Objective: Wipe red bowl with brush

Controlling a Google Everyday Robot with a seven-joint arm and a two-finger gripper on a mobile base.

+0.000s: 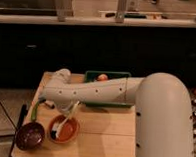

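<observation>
Hovering over the table's (pixel 105 138) 9 o'clock side, the gripper (pixel 65 110) has its fingers clamped on the brush (pixel 69 119), which slants from 1 to 7 o'clock with its bristles down in the red bowl (pixel 68 134) just below.

The whole arm is smooth off-white plastic. The claw (pixel 65 110) is a small pale bit tucked under the rounded joint (pixel 60 79) at the arm's end. Right of the claw runs a tube-shaped forearm (pixel 98 92) with a row of small dark dots, then further right a huge bulbous shell (pixel 164 122).
</observation>
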